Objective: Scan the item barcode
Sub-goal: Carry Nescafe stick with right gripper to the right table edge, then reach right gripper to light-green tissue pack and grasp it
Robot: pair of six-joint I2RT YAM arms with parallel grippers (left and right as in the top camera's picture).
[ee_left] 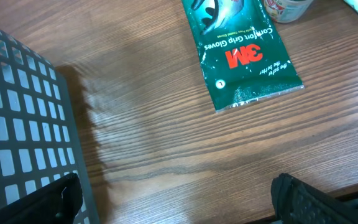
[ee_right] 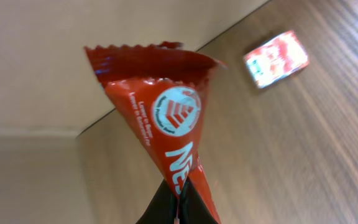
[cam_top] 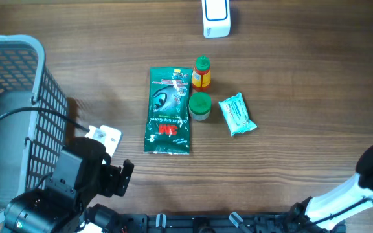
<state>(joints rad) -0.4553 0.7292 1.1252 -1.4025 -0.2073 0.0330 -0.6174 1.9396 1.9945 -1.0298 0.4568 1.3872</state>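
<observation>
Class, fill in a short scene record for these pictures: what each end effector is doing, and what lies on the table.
Left end effector: open, empty, over bare wood beside the grey mesh basket
Right end effector: shut on a red snack wrapper
Table centre: 3M gloves pack, orange bottle, green-lidded jar, teal packet
Far edge: white device, probably the scanner

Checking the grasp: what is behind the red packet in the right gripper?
Behind the red packet, shut in the right gripper, are wooden table, a blurred red-and-white item and pale wall. Anything directly behind it is hidden.
</observation>
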